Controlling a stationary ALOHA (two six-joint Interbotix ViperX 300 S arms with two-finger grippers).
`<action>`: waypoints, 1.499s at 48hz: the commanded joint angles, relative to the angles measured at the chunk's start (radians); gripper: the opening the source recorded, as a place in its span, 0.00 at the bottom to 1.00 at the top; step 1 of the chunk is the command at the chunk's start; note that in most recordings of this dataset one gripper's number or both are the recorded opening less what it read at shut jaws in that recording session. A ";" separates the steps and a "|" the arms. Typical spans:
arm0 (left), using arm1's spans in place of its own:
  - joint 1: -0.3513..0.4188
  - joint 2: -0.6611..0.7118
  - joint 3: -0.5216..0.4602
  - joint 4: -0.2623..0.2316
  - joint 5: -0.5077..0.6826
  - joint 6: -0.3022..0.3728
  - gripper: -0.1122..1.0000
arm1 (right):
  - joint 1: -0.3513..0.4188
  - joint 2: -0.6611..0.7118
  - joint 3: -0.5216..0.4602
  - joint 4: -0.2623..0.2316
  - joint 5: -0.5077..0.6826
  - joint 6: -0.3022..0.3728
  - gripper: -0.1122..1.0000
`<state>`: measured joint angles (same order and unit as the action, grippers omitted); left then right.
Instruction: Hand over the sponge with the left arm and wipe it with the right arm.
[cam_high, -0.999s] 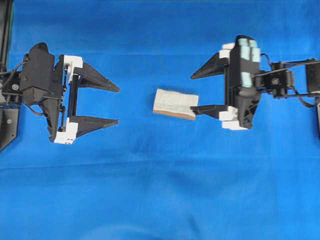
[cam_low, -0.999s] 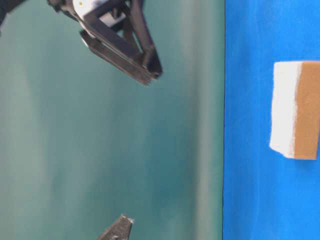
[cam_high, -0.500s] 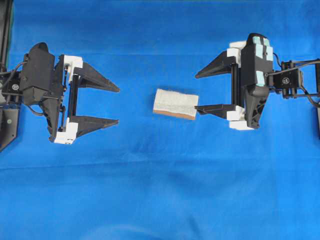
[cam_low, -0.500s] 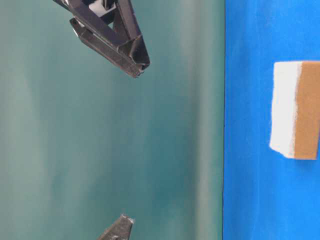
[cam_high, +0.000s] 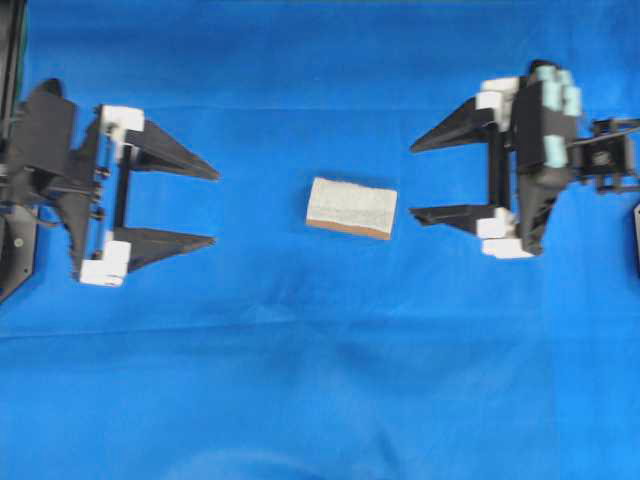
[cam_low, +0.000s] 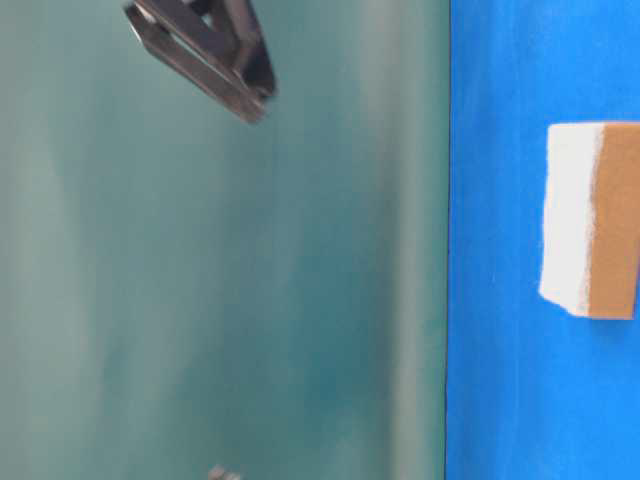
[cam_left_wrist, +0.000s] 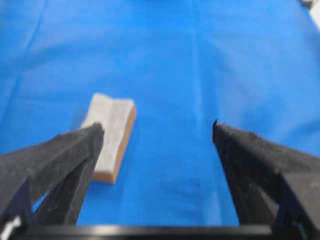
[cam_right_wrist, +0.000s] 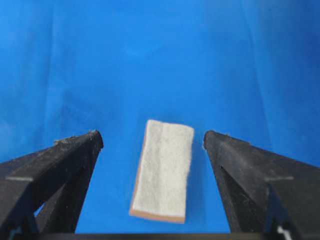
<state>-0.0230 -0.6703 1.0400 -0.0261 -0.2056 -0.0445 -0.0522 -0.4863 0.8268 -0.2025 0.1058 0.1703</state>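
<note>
The sponge (cam_high: 350, 207) lies flat on the blue cloth at the centre, whitish fuzzy side up over a thin orange-brown layer. My left gripper (cam_high: 215, 208) is open well to its left, fingers pointing at it, with a wide gap between. My right gripper (cam_high: 412, 181), with teal wrist pads, is open just to its right and touches nothing. In the left wrist view the sponge (cam_left_wrist: 112, 137) lies ahead, partly behind the left finger of the open gripper (cam_left_wrist: 158, 127). In the right wrist view the sponge (cam_right_wrist: 164, 170) lies lengthwise between the open gripper's (cam_right_wrist: 152, 136) fingers. The table-level view shows the sponge (cam_low: 590, 220) side-on.
The blue cloth (cam_high: 320, 380) covers the whole table, with faint creases along the front. Black arm mounts stand at the left edge (cam_high: 12, 250) and at the right edge (cam_high: 636, 235). The right gripper's fingers (cam_low: 215, 60) show at the top of the table-level view.
The right gripper drew back to the right, and its lower finger left the sponge's end. In the last half second the left gripper drew back to the left. The sponge stayed put.
</note>
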 joint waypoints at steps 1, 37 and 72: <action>-0.003 -0.074 0.008 0.000 0.015 0.000 0.88 | 0.002 -0.078 0.015 0.000 0.008 0.002 0.77; -0.002 -0.594 0.238 0.002 0.296 -0.005 0.88 | 0.002 -0.632 0.387 0.087 0.104 0.020 0.77; -0.002 -0.778 0.385 -0.003 0.265 -0.026 0.87 | 0.000 -0.698 0.531 0.149 -0.043 0.021 0.76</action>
<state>-0.0245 -1.4573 1.4358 -0.0276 0.0660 -0.0721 -0.0522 -1.1904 1.3729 -0.0552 0.0660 0.1902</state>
